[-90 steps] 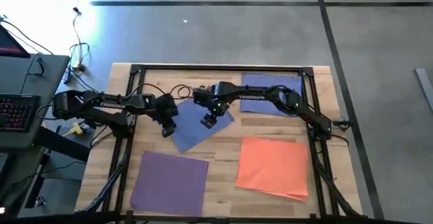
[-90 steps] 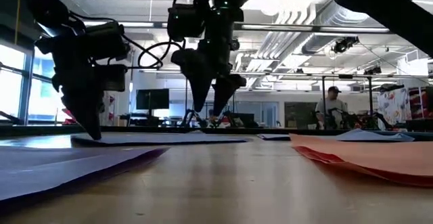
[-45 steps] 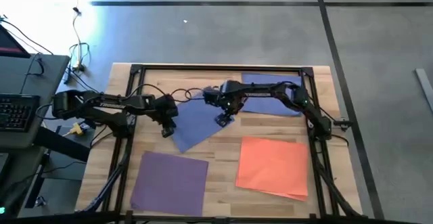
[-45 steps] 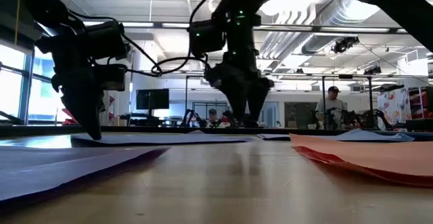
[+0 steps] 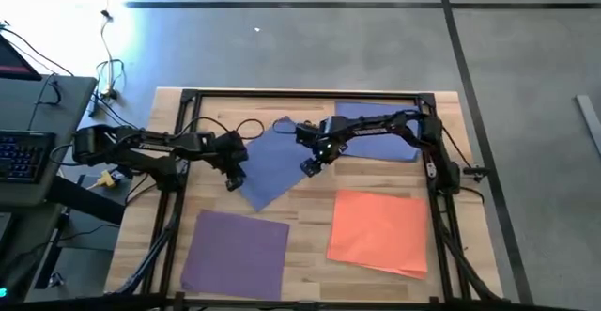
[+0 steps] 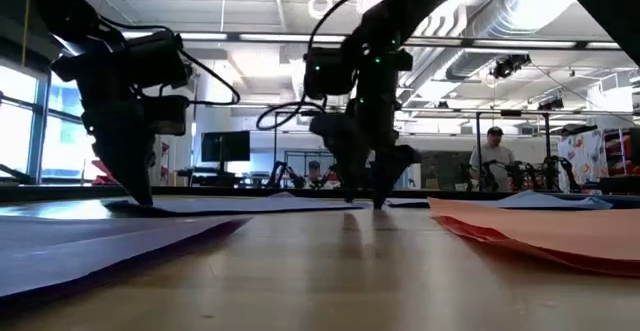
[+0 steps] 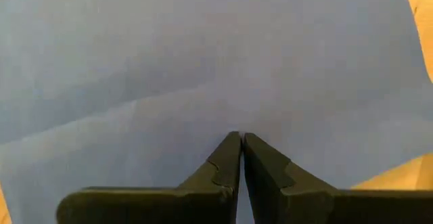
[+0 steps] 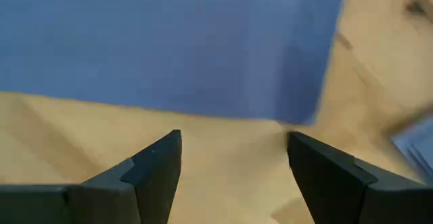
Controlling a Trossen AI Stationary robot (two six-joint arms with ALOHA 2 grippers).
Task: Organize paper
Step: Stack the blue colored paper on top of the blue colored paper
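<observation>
A blue sheet (image 5: pixel 277 165) of the paper lies flat and askew in the middle of the table. My left gripper (image 5: pixel 233 179) is shut, with its tips down on that sheet's left corner. My right gripper (image 5: pixel 312 166) stands open and low over bare wood, just off the sheet's right edge (image 8: pixel 203 109). Nothing is between its fingers. A second blue sheet (image 5: pixel 380 132) lies at the far right. An orange sheet (image 5: pixel 380 231) lies near right and a purple sheet (image 5: pixel 235 253) near left. My left gripper presses its shut fingertips (image 7: pixel 240 143) down on the blue sheet near its left corner (image 7: pixel 230 116). The fingers come from above, slanting from the table's left. The sheet lies flat on the table under them (image 6: pixel 140 203).
A black frame (image 5: pixel 300 95) runs round the table top and cables (image 5: pixel 221 128) lie at the far left. Bare wood (image 5: pixel 310 222) shows between the sheets. A keyboard and desk (image 5: pixel 23 151) stand beyond the left edge, and people (image 6: pixel 490 156) are far off in the room.
My right gripper has gone from over the blue sheet toward the table's right edge. It has also come down, and now stands low beside the sheet's right edge. My left gripper has stayed on the sheet's left corner.
</observation>
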